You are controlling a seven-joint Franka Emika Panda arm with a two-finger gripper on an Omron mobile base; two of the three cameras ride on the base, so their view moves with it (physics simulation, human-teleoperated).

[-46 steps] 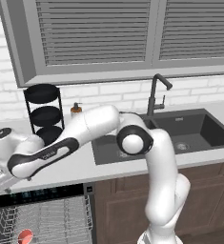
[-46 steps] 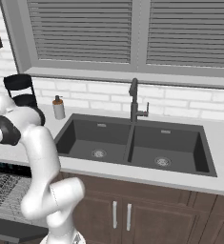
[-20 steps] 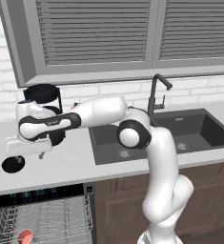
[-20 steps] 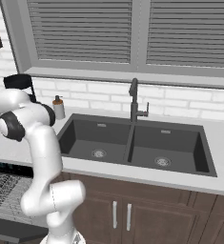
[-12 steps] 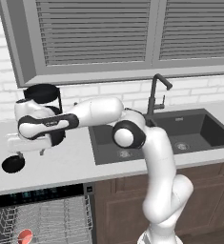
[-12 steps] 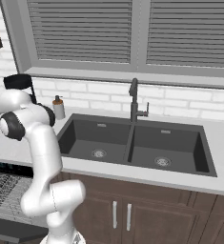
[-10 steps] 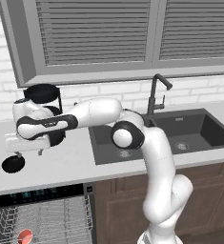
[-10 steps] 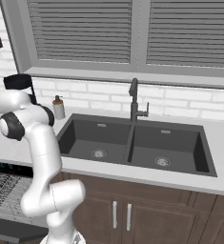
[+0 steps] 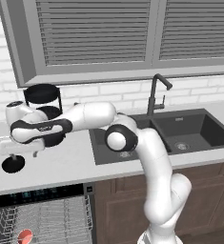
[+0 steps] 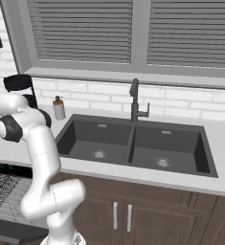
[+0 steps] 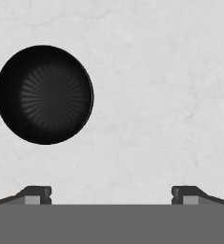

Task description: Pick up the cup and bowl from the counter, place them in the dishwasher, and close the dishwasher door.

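Bowl first: the small round black bowl sits flat on the light grey-white counter. From the hand camera you look right down into it, and it lies up and to the left of the gripper. The gripper's two little dark tips stand far apart, as wide as they go, with nothing between them but bare counter. It is holding nothing.

From the left base camera, the black bowl is near the left end of the counter, just under the white hand of the robot arm, which hangs a little above it. Behind the hand stands a black wire stand with round trays.

Below the counter, the dark dishwasher is open. Its grey wire rack is showing, and a small cup with a red inside sits in the rack.
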